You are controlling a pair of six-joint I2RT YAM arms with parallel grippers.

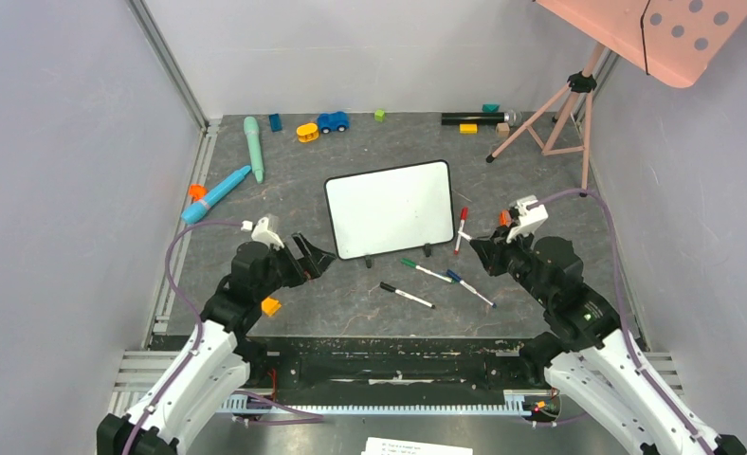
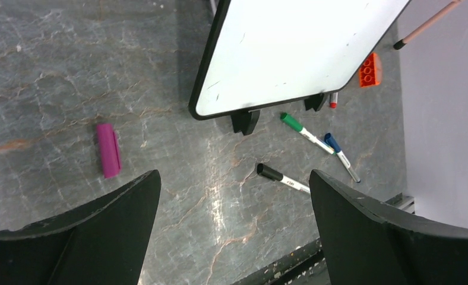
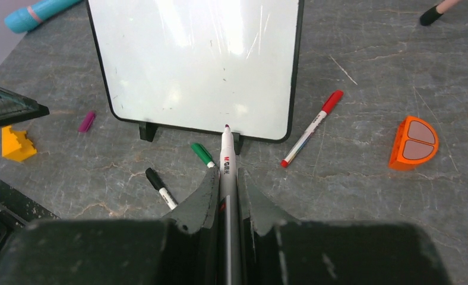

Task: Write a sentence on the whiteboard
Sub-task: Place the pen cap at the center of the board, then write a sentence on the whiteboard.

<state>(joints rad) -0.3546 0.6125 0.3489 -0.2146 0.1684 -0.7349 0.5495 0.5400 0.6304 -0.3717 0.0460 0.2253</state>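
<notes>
Preparation looks like the step in hand. From above, the small white whiteboard with rounded corners and a thin black frame [image 1: 389,209] lies in the middle of the grey marbled bench [image 1: 351,308], its glossy face blank, with no word of the sentence on it yet. The left end effector [image 1: 315,256] sits near its lower-left corner and the right end effector [image 1: 482,248] off its lower-right, with slim loose capped pens [image 1: 425,270] scattered between. From the left wrist, the black fingers [image 2: 101,237] stand wide apart with nothing between them. The whiteboard [image 2: 291,53] rests on stubby black feet, faint smudges on its smooth surface, and a small magenta plastic cap [image 2: 108,150] lies loose beside it. From the right wrist, the fingers [image 3: 205,196] are clamped on a slender white-barrelled marker with a dark pink tip [image 3: 226,151], uncapped and aimed at the near edge of the whiteboard [image 3: 202,59]; I cannot tell whether it touches. Next, I'd judge, the tip must be carried over the frame and pressed lightly onto the slick face, toward the upper left, leaving room for several lines.
</notes>
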